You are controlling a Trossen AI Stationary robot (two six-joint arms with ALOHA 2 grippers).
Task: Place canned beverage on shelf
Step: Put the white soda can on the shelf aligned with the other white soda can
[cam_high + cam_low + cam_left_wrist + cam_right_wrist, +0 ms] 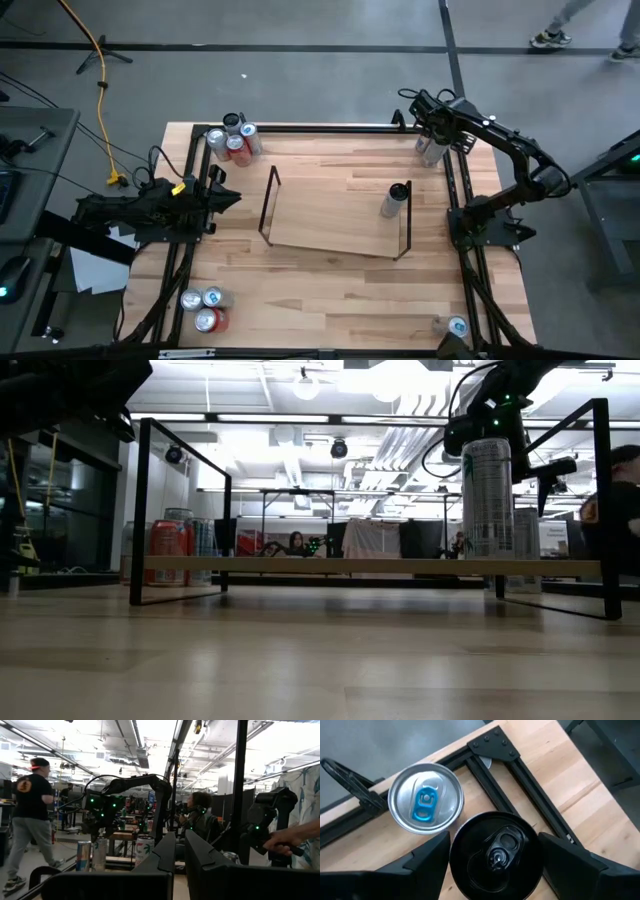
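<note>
**Black-topped can stands upright between the right arm's spread fingers, at the table's far right corner**

The black-topped can (496, 851) sits directly between the right gripper's (495, 862) two fingers (427, 860), one on each side of its rim, both seemingly just clear of it. Its long axis is vertical, running straight along the wrist camera's line of sight, so only the lid and pull tab show. The fingers are spread wide and not yet pinching; the coming move, as I judge it, is simply to close on the can where it stands.

Just beyond the fingers, touching or nearly touching that can, stands a silver can with a blue tab (426, 798), close enough that one finger could brush it.

The right arm is by far the nearer. The left gripper (215, 195) waits at the table's (330, 270) opposite side, its fingers pressed together on nothing.

The high view adds what the wrist view lacks: the shelf (335, 212) lies mid-table, well away from the right gripper, with one tall can (395, 199) already standing at its nearer end. The low view shows that can upright on the shelf board, but the corner cans are hard to make out there.
</note>
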